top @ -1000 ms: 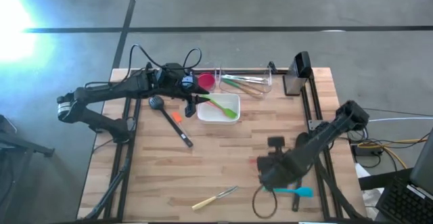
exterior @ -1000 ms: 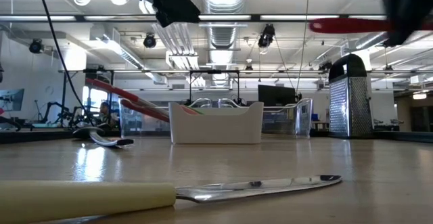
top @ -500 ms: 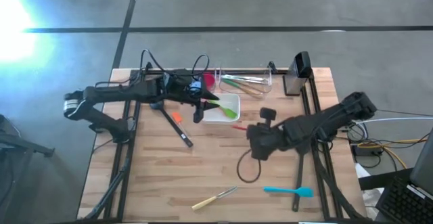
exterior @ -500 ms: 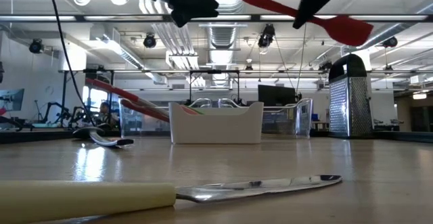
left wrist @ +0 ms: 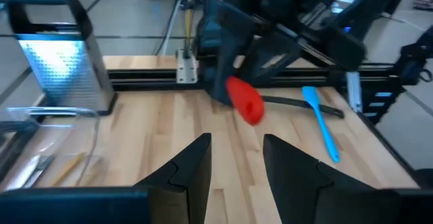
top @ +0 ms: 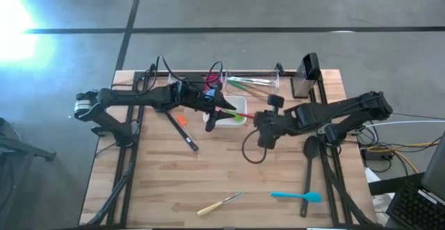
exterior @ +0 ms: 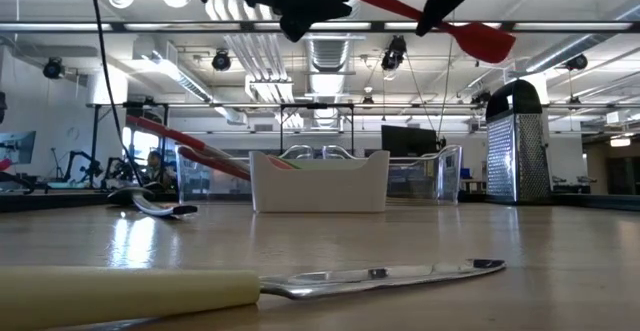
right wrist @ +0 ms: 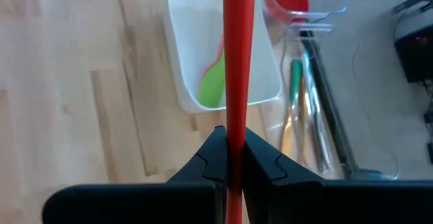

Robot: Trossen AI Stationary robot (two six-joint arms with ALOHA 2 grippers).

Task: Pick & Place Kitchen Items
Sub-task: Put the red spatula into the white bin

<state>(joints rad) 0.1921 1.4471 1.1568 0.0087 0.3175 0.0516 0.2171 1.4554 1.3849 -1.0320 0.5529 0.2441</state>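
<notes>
My right gripper (top: 261, 131) is shut on a red spatula (exterior: 430, 13) and holds it high above the table, just right of the white dish (top: 229, 122). The spatula's handle (right wrist: 237, 55) reaches out over the dish. A green spoon (right wrist: 212, 83) lies in the dish. My left gripper (top: 210, 120) hovers over the dish's left end, open and empty; its fingers (left wrist: 189, 173) face the red spatula (left wrist: 245, 102). A black ladle (top: 174, 124), a cream-handled knife (top: 220, 203) and a blue spatula (top: 295, 196) lie flat on the table. My right gripper pinches the red spatula's handle (right wrist: 236, 119) between its two fingers (right wrist: 215, 158). The handle runs along the fingers and on past them. In the low view the hold is nearer the blade (exterior: 485, 41) than the free end. The spatula is lifted clear and tilted, blade end lower toward the table's right.
A clear bin (top: 252, 83) with several utensils and a red cup (top: 212, 84) stand at the far edge behind the dish. A metal grater (top: 304, 77) stands at the far right. A black utensil (top: 310, 157) lies near the right edge. Bare wood lies at the table's middle and near left.
My right gripper has carried the red spatula from the near right toward the far edge and the white dish. The spatula, level before, now tilts with its blade end lower. My left gripper has moved toward the table's right and near edge, out over the dish.
</notes>
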